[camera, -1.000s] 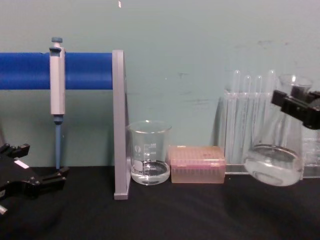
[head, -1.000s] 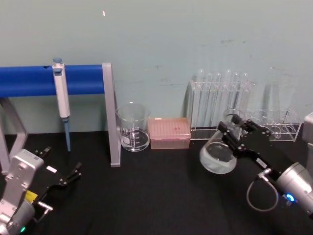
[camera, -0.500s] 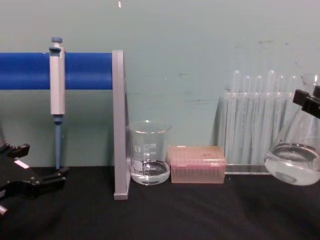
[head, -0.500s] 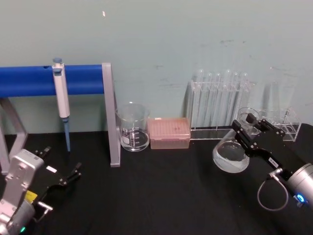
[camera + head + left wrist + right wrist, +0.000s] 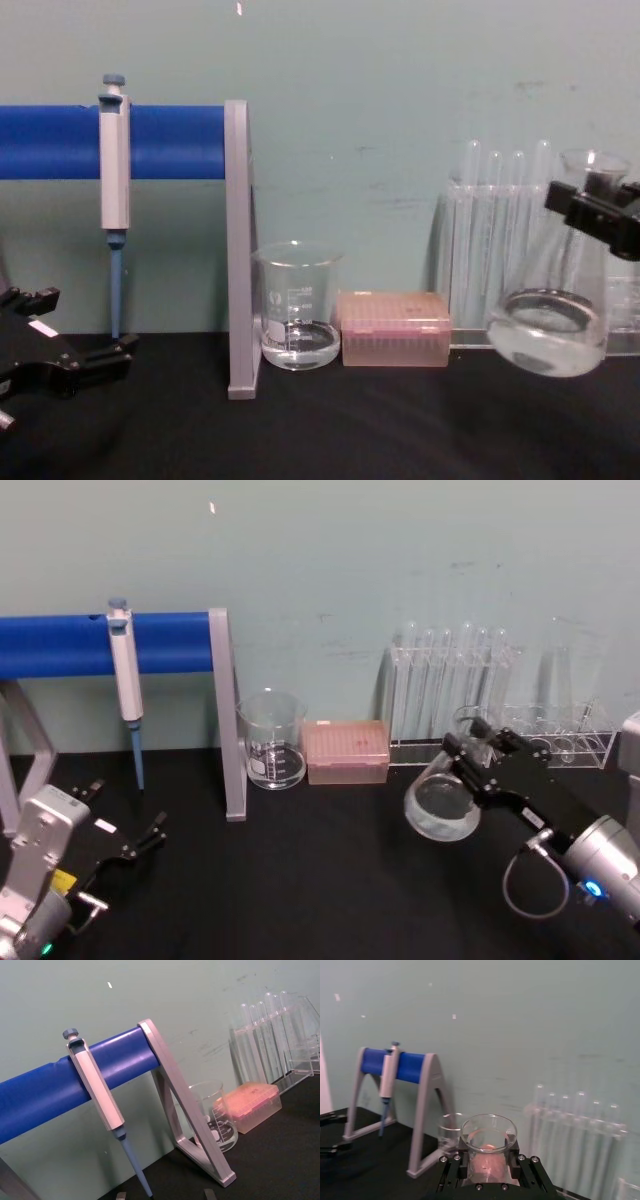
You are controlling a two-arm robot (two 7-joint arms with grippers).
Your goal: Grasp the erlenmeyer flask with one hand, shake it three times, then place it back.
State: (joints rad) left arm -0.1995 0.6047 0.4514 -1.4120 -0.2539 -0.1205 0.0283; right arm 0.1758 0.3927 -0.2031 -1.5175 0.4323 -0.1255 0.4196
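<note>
Item: flask [image 5: 443,805], clear glass, some water in it
Place: held off the table [image 5: 300,880] toward its back right corner, before the tube rack [image 5: 450,695], base tilted left
Tool: right gripper [image 5: 476,748], clamped on the neck under the rim
Idle: left gripper [image 5: 135,842], front left corner, fingers apart, empty
Handling: likely rigid, fragile, slick; water sloshes; the neck is the sound hold
Change: half a second ago it hung nearer the right edge; now swung left

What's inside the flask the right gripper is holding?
Clear liquid pools at the base of the erlenmeyer flask. The right gripper covers the neck, hiding its inside.
</note>
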